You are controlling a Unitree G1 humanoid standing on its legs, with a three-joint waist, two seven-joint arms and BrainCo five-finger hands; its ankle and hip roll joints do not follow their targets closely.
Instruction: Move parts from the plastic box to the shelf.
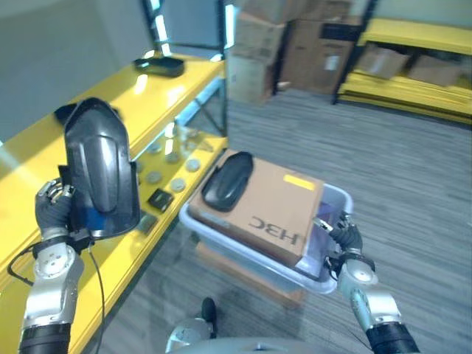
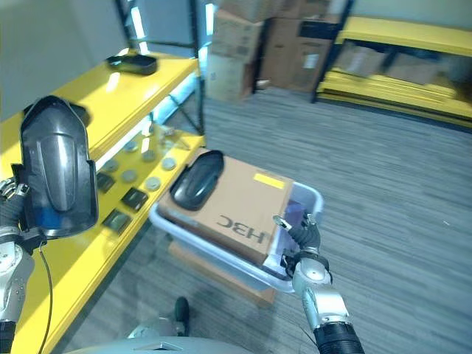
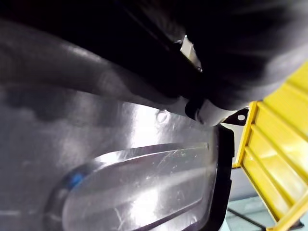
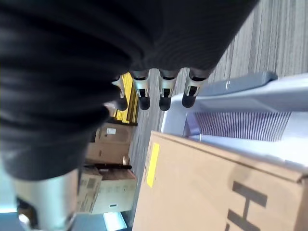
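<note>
Right, starting at nine o'clock in my head view: my left hand (image 1: 53, 208) is curled round the lower edge of a big dark moulded part (image 1: 99, 169), which it holds upright above the yellow shelf (image 1: 22, 158). My wrist camera there shows the glossy shell pressed close against the hand.

The risk I see is this: the part is tall and gripped low down, so it looks top-heavy. If I tip the wrist too fast while lowering it, I reckon it could pivot in the fingers and slide off the shelf's front edge. The shelf's lower level holds small round pieces (image 1: 178, 184) and dark square pieces (image 1: 160, 199), and a careless set-down could knock them. Up at eleven o'clock another dark part (image 1: 159, 66) lies flat on the top level, and there looks to be one more between it and my load.

Moving towards centre, the pale plastic box (image 1: 333, 198) sits on a low stand. Inside is a brown cardboard carton (image 1: 276, 206), and a second dark part (image 1: 228, 181) rests on the carton's top, not yet moved.

At four o'clock my right hand (image 1: 345, 237) hangs at the box's near corner, fingers loosely extended and holding nothing; whether it touches the rim I cannot tell
</note>
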